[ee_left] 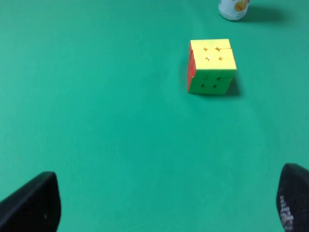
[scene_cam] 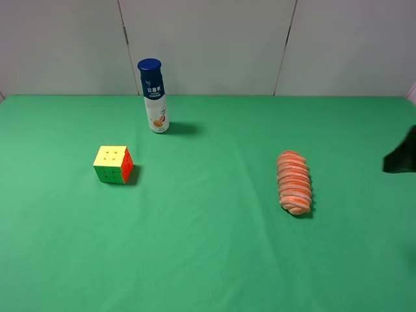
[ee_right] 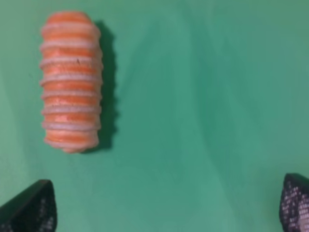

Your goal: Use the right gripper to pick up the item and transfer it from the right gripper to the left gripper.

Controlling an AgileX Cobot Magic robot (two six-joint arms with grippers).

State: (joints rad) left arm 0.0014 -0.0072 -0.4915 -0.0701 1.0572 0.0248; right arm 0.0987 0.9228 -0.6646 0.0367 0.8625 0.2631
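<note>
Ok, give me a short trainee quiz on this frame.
1. Fill in: the roll lies on the ___ cloth.
2. True or false: the right gripper is shut on the roll.
3. In the high view, on which side are the cube and bottle? A left, B right, C dead centre.
Key: 1 green; 2 false, its jaws stand open, apart from the roll; 3 A.

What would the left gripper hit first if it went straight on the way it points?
Probably the cube: it sits ahead of the left gripper, within its open span, though off centre. The green cloth could come first if it angles down; depth is unclear.
</note>
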